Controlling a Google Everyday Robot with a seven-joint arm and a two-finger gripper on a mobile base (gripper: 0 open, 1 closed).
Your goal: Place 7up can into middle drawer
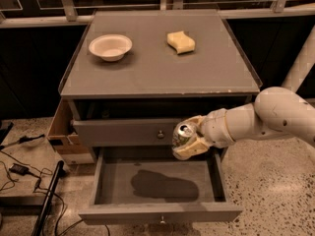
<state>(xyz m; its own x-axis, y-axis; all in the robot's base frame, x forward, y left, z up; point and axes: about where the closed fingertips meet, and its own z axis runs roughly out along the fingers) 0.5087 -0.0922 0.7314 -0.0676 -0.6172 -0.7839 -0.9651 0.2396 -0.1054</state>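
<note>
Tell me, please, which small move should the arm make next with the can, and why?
Probably lower the 7up can straight down, perhaps slightly toward the centre of the open middle drawer. The gripper holds the can above the drawer's rear right part, level with the closed drawer front above, so it is not yet on the drawer floor.

The 7up can (pixel 182 134) is held, seemingly tilted, by the gripper (pixel 187 140) above the rear of the open middle drawer (pixel 114 180).
</note>
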